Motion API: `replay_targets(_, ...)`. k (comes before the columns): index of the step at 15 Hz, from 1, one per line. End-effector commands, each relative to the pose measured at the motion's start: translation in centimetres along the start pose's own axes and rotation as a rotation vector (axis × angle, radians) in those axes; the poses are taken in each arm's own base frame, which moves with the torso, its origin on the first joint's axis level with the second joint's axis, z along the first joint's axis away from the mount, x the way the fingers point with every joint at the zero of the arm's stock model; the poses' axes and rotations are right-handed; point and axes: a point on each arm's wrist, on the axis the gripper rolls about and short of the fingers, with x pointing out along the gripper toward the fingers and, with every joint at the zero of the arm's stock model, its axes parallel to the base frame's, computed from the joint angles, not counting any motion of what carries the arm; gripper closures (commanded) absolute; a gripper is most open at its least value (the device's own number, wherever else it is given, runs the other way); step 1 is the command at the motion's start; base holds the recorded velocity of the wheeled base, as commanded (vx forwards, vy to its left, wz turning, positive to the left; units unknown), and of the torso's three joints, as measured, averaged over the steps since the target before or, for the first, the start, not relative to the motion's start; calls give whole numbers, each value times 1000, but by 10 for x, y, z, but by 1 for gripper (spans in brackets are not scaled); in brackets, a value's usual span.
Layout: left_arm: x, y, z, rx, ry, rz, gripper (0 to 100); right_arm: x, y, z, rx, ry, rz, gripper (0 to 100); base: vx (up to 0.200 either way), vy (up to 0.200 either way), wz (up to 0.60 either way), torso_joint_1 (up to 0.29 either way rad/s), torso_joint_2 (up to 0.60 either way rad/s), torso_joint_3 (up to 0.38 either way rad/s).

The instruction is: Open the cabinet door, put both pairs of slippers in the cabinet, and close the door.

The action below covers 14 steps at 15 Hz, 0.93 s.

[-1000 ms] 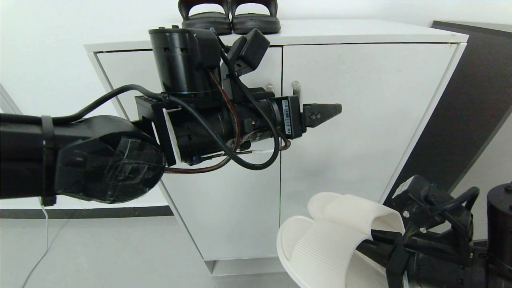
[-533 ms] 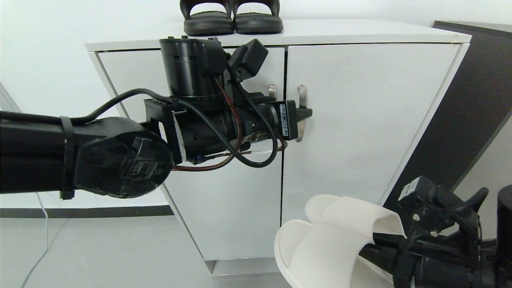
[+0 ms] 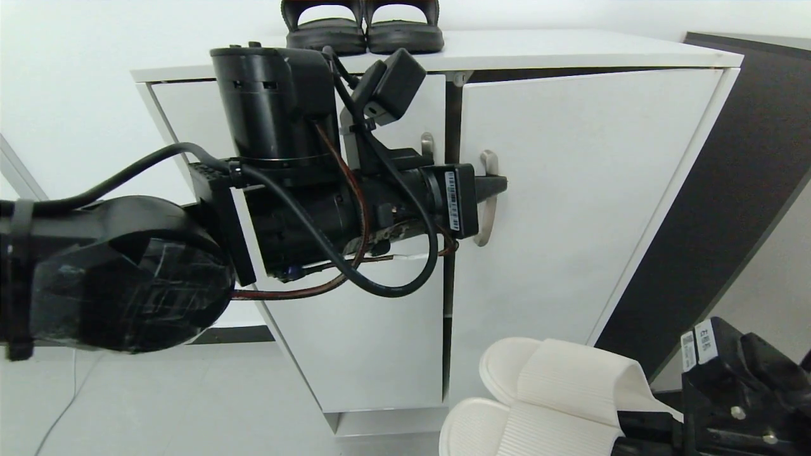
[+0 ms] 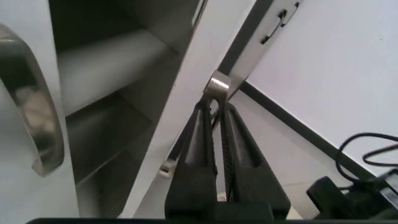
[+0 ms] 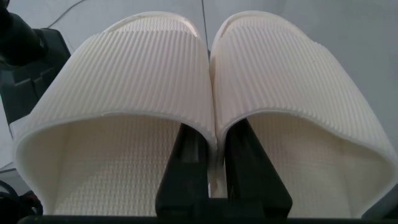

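The white cabinet's right door [image 3: 570,221] stands slightly ajar, with a dark gap along its left and top edges. My left gripper [image 3: 493,187] is shut on that door's metal handle [image 4: 217,84]; an inner shelf [image 4: 112,56] shows through the gap. A pair of black slippers [image 3: 361,28] sits on the cabinet top [image 3: 570,47]. Low at the right, my right gripper [image 5: 214,155] is shut on a pair of white slippers [image 3: 545,392], pinching the touching inner edges of their ribbed straps [image 5: 205,81].
The left door [image 3: 355,342] is closed, and its handle [image 4: 37,118] is close beside my left gripper. A dark wall panel [image 3: 728,209] runs along the cabinet's right side. Pale floor [image 3: 158,399] lies in front at the left.
My left gripper drew back from the right door's face onto its handle, and the door has swung out a little. My right arm with the white slippers has shifted a little.
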Motion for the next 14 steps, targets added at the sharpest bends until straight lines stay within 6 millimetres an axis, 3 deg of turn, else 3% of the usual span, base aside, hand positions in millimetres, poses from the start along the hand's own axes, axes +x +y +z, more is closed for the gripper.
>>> replay_targets(1, -10, -7, 5, 4, -15, -14, 100, -5, 1, 1, -3, -17, 0, 100, 0, 0, 0, 0, 0, 0)
replay_targets(5, -38, -28, -4, 3, 14, -61, 100, -5, 0, 2, -4, -17, 0, 100, 0, 0, 0, 0, 0, 0)
replay_targets(8, -59, -32, 2, 6, -12, -68, 100, -4, 0, 2, -9, -16, 1, 100, 0, 0, 0, 0, 0, 0)
replay_targets(12, -53, -7, 0, -6, -2, 11, 100, -4, 1, -2, -36, -4, 5, 100, 0, 0, 0, 0, 0, 0)
replay_targets(14, -34, 8, -2, -13, 10, 44, 100, -4, 1, -5, -54, 10, 18, 100, 0, 0, 0, 0, 0, 0)
